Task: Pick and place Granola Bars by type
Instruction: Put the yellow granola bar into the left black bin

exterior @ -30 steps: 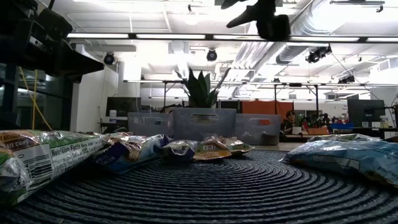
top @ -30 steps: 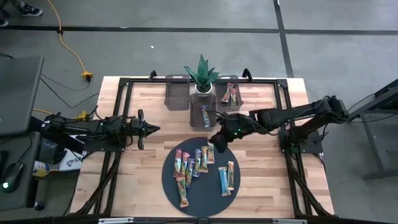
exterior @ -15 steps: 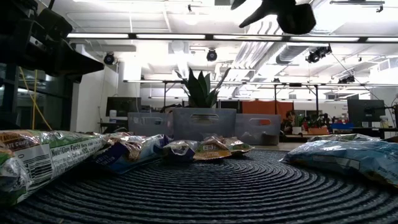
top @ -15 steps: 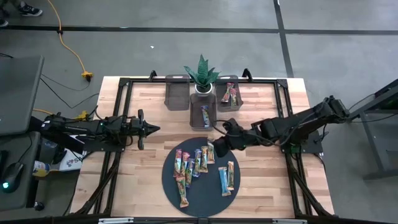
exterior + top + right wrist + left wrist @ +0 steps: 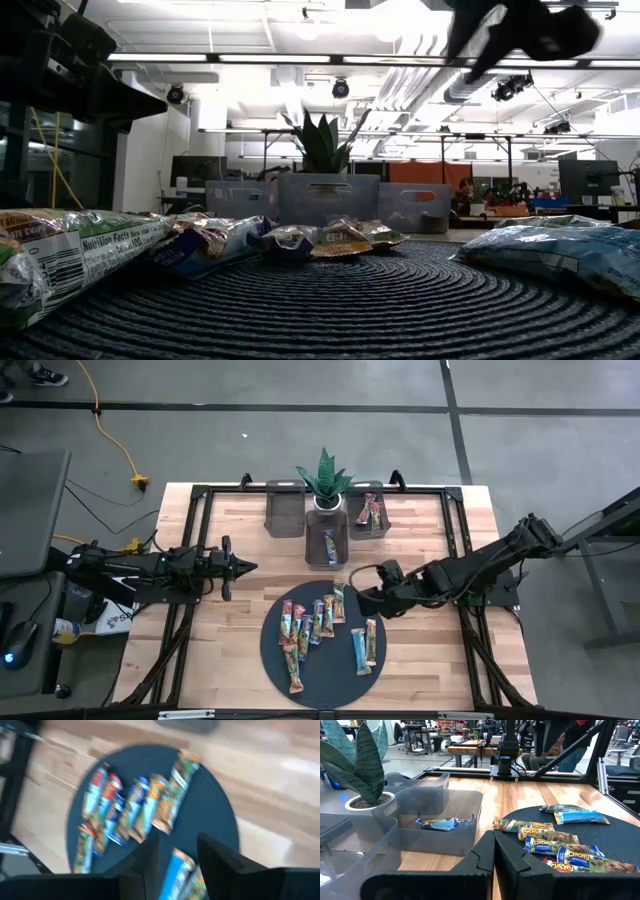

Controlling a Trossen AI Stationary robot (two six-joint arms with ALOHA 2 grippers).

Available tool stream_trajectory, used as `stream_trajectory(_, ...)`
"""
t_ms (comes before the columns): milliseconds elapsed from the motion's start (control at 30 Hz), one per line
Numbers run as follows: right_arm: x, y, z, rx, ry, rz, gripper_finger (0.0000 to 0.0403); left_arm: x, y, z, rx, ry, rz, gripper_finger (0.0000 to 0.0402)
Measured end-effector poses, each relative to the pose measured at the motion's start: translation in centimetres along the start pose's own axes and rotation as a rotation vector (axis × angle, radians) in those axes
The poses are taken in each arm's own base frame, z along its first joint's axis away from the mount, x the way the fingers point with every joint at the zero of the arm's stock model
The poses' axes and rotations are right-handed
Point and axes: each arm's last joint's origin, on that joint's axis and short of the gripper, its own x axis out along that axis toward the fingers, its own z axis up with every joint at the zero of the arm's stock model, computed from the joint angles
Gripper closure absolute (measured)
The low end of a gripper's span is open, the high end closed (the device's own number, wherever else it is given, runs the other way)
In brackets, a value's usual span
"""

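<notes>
Wooden table (image 5: 230, 650): right gripper (image 5: 362, 596), fingers apart and empty, hovers over the dark mat (image 5: 276, 660), just above two lengthwise granola bars (image 5: 364, 645).

A pale wooden worktop (image 5: 230, 630), edged by a black metal frame (image 5: 200, 495), carries everything. Directly on it, toward the near edge, lies a large dark round disc (image 5: 325, 660). Toward the far edge stand three translucent grey bins: a left bin (image 5: 282, 510), a middle bin (image 5: 326, 538) set a little nearer the disc, and a right bin (image 5: 370, 512). A white pot with a spiky green plant (image 5: 324, 482) stands between the outer bins, just behind the middle one
</notes>
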Motion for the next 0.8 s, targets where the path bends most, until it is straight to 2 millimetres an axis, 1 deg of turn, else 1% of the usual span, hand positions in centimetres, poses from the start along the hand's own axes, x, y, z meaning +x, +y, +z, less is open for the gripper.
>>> stream_trajectory(167, 0.1, -0.8, -1.5, 0.031, 0.094, -0.097, 0.0289, 0.0, 0.0, 0.0, 0.0, 0.0, 0.0, 0.04)
stream_trajectory(267, 1.0, -0.8, -2.7, 0.034, 0.155, -0.151, 0.0289, 0.0, 0.0, 0.0, 0.0, 0.0, 0.0, 0.04)
stream_trajectory(400, 2.4, -0.8, -4.0, 0.027, 0.186, -0.201, 0.0289, 0.0, 0.0, 0.0, 0.0, 0.001, 0.0, 0.04)
stream_trajectory(600, 3.4, -0.5, -4.6, 0.021, 0.18, -0.207, 0.0282, 0.0, 0.0, 0.0, 0.0, 0.0, 0.0, 0.04)
stream_trajectory(800, 4.2, -0.2, -4.8, 0.007, 0.138, -0.192, 0.0244, 0.0, 0.0, 0.0, 0.0, 0.0, 0.0, 0.04)
